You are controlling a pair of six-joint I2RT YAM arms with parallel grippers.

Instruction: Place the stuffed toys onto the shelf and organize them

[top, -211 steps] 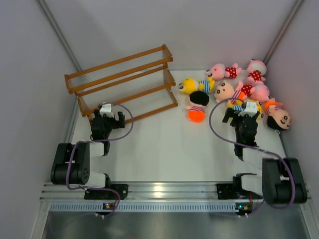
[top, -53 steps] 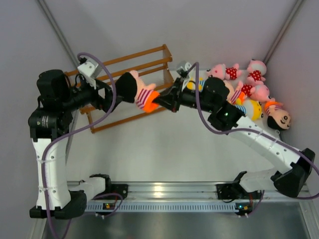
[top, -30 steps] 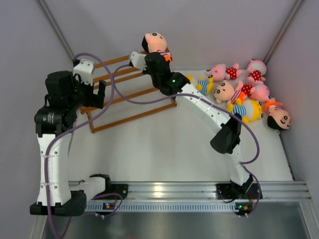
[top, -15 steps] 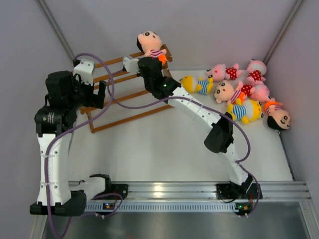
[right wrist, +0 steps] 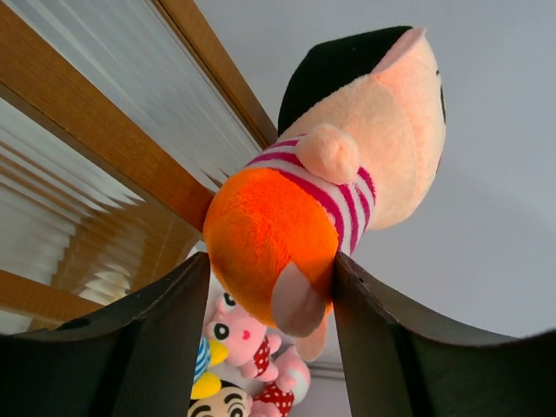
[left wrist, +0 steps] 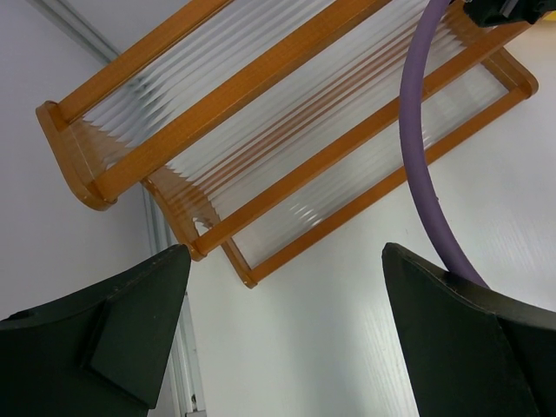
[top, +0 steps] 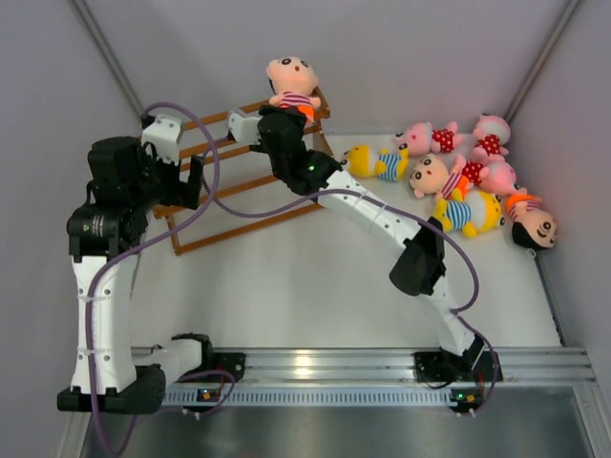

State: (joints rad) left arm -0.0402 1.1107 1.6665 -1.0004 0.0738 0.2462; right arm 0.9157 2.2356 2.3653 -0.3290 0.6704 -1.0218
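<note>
While our left fingers hang wide apart over the shelf, the other toys lie heaped at 2 o'clock on the worktop. Farther back, our right fingers squeeze the black-haired doll by its orange shorts. A second ago it leaned. Now it sits straighter over the top step, nudged toward 9 o'clock. We think our first toy is nearly placed.

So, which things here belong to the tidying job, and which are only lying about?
Belonging to the job:
- the black-haired doll, held by the right gripper
- the shelf
- the other dolls, heaped on the right
- the left gripper, open and empty

Only lying about:
- the purple cable
- the metal rail at the near edge
</note>
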